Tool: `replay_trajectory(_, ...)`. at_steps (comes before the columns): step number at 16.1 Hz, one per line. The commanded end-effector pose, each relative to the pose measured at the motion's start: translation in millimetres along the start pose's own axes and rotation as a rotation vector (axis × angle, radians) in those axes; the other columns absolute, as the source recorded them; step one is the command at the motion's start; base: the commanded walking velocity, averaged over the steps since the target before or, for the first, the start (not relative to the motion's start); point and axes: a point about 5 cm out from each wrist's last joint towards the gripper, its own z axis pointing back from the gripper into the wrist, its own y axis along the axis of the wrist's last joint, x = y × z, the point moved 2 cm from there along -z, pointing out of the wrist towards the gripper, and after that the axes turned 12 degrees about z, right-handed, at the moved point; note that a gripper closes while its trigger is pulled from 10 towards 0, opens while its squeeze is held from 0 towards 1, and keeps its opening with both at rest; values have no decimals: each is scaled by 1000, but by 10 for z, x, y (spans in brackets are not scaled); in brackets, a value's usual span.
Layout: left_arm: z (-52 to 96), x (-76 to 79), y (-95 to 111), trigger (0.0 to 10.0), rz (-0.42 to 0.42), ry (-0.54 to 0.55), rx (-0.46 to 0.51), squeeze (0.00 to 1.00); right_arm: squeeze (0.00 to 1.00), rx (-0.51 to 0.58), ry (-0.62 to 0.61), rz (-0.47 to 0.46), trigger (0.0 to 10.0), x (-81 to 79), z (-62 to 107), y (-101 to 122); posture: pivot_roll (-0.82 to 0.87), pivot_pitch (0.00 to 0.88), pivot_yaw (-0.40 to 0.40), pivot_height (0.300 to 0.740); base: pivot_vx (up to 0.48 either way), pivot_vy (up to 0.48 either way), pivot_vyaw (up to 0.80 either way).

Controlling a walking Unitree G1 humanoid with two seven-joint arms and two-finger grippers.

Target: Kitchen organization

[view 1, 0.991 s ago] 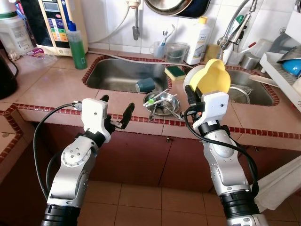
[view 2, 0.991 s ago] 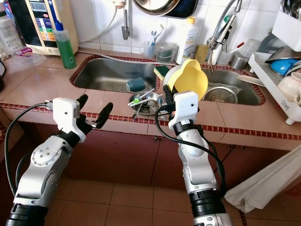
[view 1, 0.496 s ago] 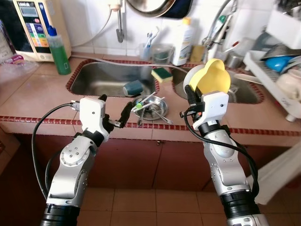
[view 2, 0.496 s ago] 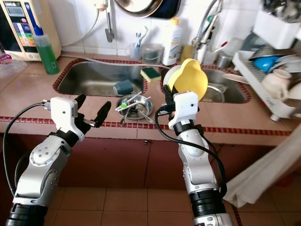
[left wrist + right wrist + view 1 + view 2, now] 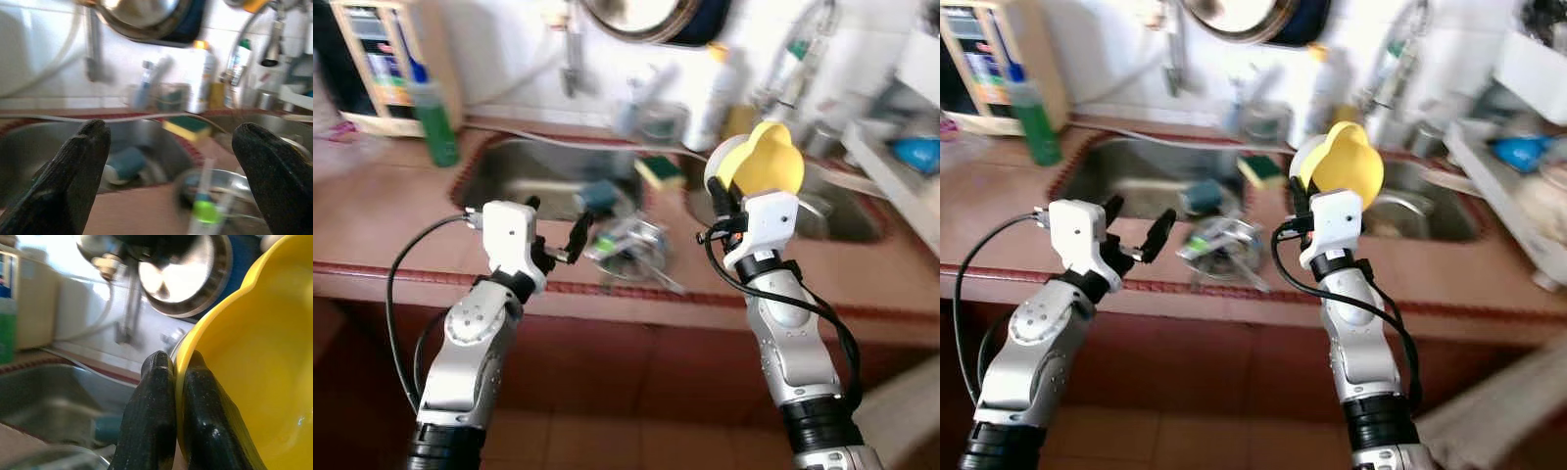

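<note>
Above the sink (image 5: 524, 171), right gripper (image 5: 173, 382) jaws pinch the yellow bowl (image 5: 762, 162) rim.

Both arms are silver, jointed metal with black collars low down. Each wrist carries a boxy white housing, with black cables looping off it. The left tool (image 5: 555, 231) and right tool (image 5: 172, 382) have long, matte black fingers.

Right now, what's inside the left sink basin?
In the left sink basin lies a teal cup on its side. The near floor of the basin is hidden by the counter edge, and the picture is blurred.
</note>
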Motion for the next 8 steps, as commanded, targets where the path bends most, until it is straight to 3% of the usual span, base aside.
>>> replay_trajectory(1,15,-55,46,10000,-8,22,9,0,0,34,30,-6,10000,-74,-50,81,-34,0,-50,740,349,0,0)
replay_trajectory(7,39,-80,50,10000,-4,46,14,0,0,18,58,42,10000,-96,-75,61,-26,0,-62,740,346,0,0)
replay_trajectory(8,39,-81,52,10000,-3,48,15,0,0,19,60,51,10000,-100,-78,64,-26,0,-63,740,349,0,800)
